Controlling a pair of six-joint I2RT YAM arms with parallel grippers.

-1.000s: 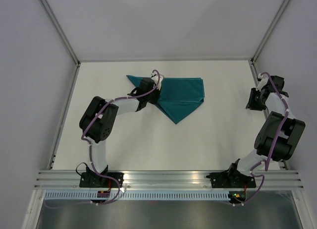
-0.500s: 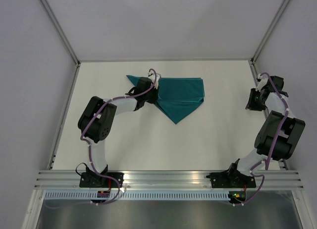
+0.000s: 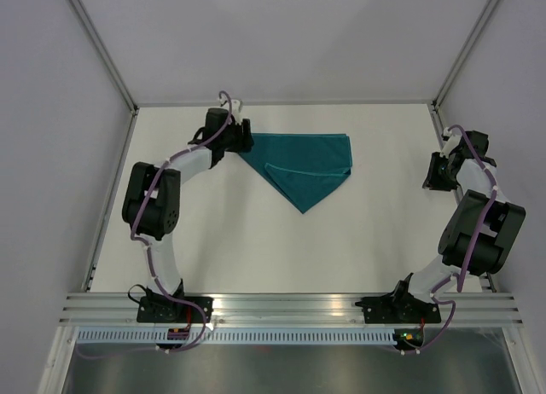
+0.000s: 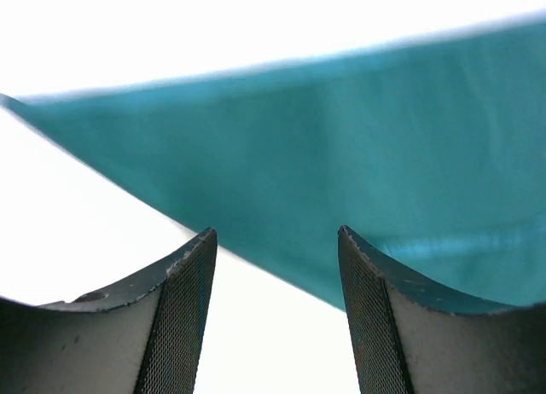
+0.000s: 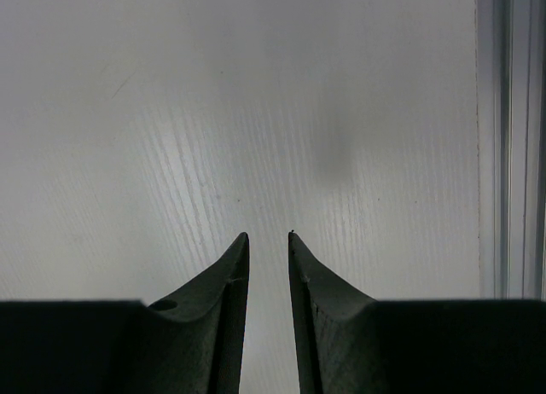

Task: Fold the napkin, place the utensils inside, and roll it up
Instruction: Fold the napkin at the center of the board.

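The teal napkin [image 3: 307,162] lies folded on the white table, a pointed flap aiming toward the near side. My left gripper [image 3: 244,141] is at the napkin's left corner, open. In the left wrist view its fingers [image 4: 192,275] stand apart over bare table with nothing between them, and the napkin [image 4: 341,172] stretches just beyond the tips. My right gripper [image 3: 433,174] hovers near the table's right edge, far from the cloth. In the right wrist view the right gripper [image 5: 267,234] has a narrow gap between its jaws with nothing in it. No utensils are in view.
Metal frame rails run along the table's left and right edges [image 3: 109,198], and one rail [image 5: 503,138] is close beside the right gripper. White walls enclose the back. Both arm bases sit at the near rail [image 3: 290,309].
The left gripper opened, let go of the napkin and drew back toward the far left. The right arm has not moved.
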